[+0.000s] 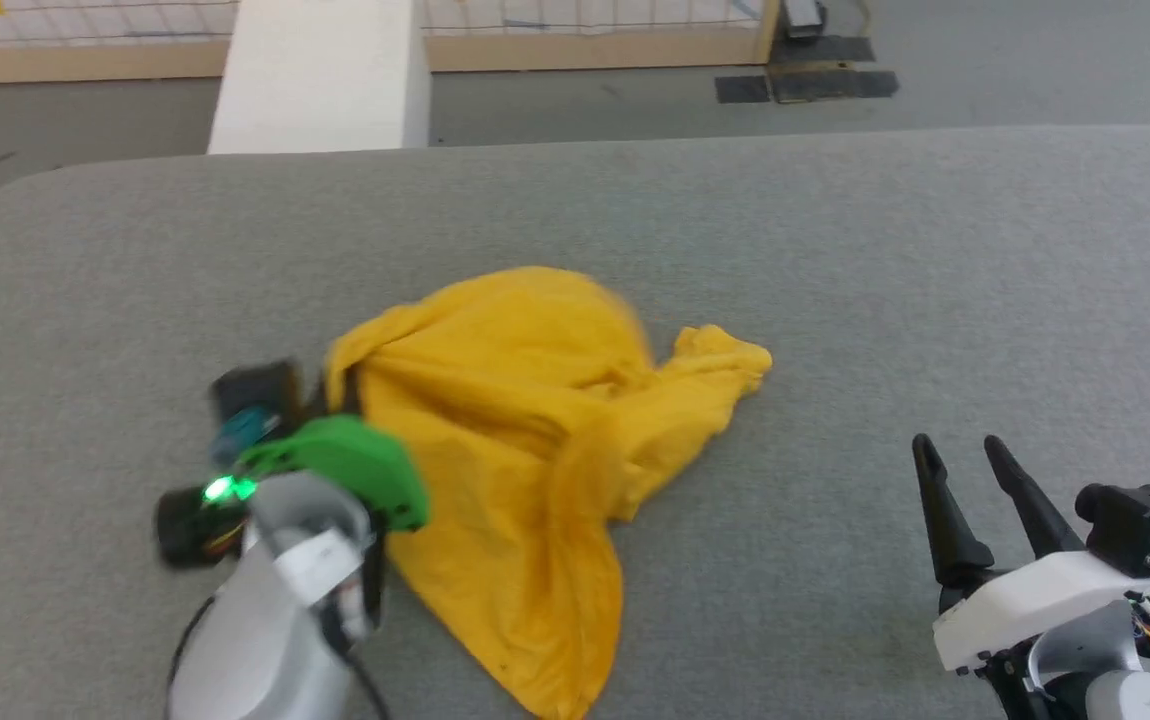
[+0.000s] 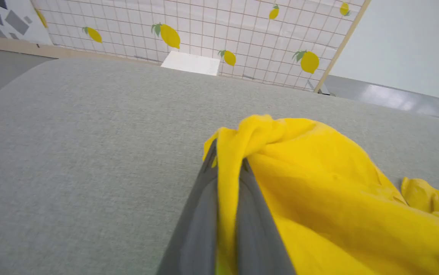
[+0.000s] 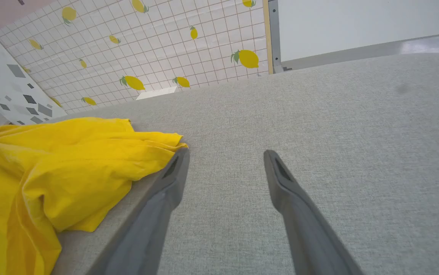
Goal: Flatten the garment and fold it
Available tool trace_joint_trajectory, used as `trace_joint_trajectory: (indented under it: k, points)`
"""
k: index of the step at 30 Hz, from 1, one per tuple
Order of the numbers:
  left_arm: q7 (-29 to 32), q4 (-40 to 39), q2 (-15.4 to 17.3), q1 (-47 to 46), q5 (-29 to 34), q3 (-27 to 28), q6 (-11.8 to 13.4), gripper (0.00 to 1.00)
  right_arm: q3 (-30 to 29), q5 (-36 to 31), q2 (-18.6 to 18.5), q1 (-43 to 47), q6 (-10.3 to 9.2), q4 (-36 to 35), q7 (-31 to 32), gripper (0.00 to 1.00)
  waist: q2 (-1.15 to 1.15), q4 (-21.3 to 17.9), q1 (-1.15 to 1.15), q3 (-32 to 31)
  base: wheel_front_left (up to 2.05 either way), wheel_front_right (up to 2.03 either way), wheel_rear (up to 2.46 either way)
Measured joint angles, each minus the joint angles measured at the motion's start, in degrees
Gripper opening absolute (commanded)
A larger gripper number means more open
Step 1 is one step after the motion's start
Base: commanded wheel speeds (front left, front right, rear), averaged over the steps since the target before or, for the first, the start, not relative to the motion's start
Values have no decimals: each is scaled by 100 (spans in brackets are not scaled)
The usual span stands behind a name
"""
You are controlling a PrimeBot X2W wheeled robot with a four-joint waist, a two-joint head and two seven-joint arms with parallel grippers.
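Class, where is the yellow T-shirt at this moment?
In the head view, the garment lies crumpled left of centre on the grey surface, its left edge pinched in the left gripper.

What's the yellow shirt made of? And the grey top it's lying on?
The shirt looks like thin, soft knit cloth, matte: it crumples into loose folds. The grey top seems covered in a felt-like fabric, matte with fine flecks; what lies underneath cannot be told.

Matt yellow cloth garment [image 1: 525, 440] on coarse grey fabric tabletop [image 1: 835, 260]
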Motion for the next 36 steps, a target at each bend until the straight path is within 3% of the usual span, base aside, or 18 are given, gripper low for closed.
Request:
trace_joint_trajectory:
  k: [5, 8, 10, 11, 14, 19, 23, 27, 36]
  points:
    - [-158, -459, 220, 740, -189, 378, 300, 0, -35, -44, 0, 1, 1, -48, 59, 100, 0, 282, 0, -39, 0, 0, 0]
    - [120, -635, 248, 1173, -304, 443, 414, 0, -51, -54, 0, 2, 0, -73, 113, 100, 0, 463, 0, -55, 0, 0, 0]
    - [600, -661, 247, 1436, -548, 350, 365, 43, -53, -63, -1, 4, 0, -83, 183, 100, 0, 583, 0, -63, 0, 0, 0]
    - [845, -666, 245, 1574, -635, 272, 314, 100, -48, -73, 1, 4, 0, -89, 223, 100, 0, 648, 0, -67, 0, 0, 0]
    - [1016, -772, 245, 1778, -708, 158, 211, 100, -26, -134, 1, 4, 1, -96, 314, 100, 0, 826, 0, -76, 0, 0, 0]
    - [-369, -1074, 200, 1735, -537, 445, 175, 100, 144, -234, 0, -153, 0, -111, 421, 100, 0, 1083, 0, -73, 0, 0, 0]
    - [-1101, -1025, 145, 1627, -435, 527, 25, 100, 368, -358, 3, -709, 1, 27, 559, 100, 0, 1209, 0, -15, 0, 0, 0]
    - [-1273, -1017, -14, 1448, -221, 608, -91, 100, 511, -420, 4, -1433, 1, 632, 857, 100, 0, 1299, 0, 118, 0, 0, 0]
    - [-1288, -1038, -387, 1337, 152, 759, -403, 100, 620, -479, 3, -2561, 0, 2412, 2238, 100, 0, 1601, 0, 456, 0, 0, 0]
